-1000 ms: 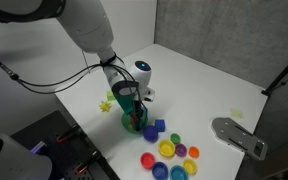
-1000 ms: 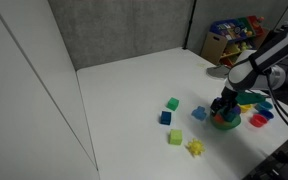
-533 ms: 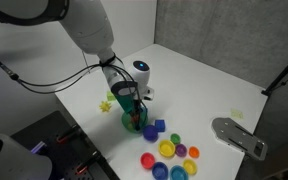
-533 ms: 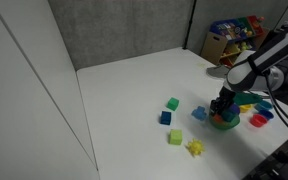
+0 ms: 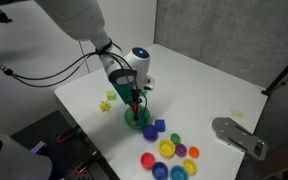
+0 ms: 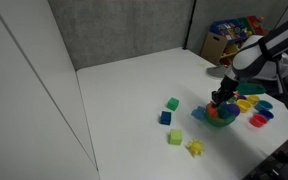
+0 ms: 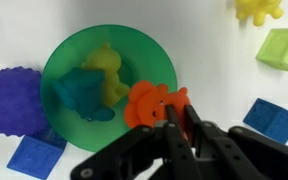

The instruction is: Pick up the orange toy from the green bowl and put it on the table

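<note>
The orange toy (image 7: 144,103) is a small orange-red lumpy piece with rounded knobs along its edges. It sits over the right part of the green bowl's (image 7: 69,48) rim in the wrist view. The gripper (image 7: 177,109) is clamped on the toy's right side, its 2 dark fingers coming up from the bottom of that view.

Only the wrist view shows the toy clearly, along with 2 figures lying in the bowl, a yellow one (image 7: 106,64) and a teal one (image 7: 81,97). In an exterior view the gripper (image 5: 136,98) hangs just above the bowl (image 5: 134,122) on the white table (image 5: 199,85). The toy there shows only as a small orange piece, and it seems lifted off the bowl floor, though I cannot be sure. Coloured caps (image 5: 167,150) lie near the bowl.
</note>
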Controlling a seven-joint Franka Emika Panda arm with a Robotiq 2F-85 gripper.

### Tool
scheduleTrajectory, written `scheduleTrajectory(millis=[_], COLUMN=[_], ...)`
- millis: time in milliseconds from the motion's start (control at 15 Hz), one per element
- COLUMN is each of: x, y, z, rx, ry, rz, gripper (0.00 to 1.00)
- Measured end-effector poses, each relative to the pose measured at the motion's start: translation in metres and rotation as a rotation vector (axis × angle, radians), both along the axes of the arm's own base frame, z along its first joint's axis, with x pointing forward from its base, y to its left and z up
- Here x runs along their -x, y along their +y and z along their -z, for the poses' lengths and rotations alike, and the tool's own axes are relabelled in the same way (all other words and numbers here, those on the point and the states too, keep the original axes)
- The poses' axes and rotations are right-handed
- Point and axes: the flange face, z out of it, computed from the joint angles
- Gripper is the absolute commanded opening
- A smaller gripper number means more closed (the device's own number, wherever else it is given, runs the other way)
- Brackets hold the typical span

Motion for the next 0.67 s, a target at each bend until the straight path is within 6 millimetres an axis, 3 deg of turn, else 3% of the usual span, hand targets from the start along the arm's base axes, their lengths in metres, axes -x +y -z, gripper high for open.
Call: scheduleTrajectory(millis=[133,200,333,467,667], x=[-0.001,-0.002,-0.005,-0.006,-0.004], y=[0.014,0.024,0.043,0.057,0.062], z=[-0.025,-0.038,-0.064,-0.086,-0.110], rx=[-0.035,-0.060,-0.110,-0.145,-0.168], ry=[-0.016,-0.029,-0.069,-0.096,-0.090], rz=[-0.002,-0.006,-0.028,-0.049,-0.080], gripper=[0.06,0.37,0.45,0.60,0.84])
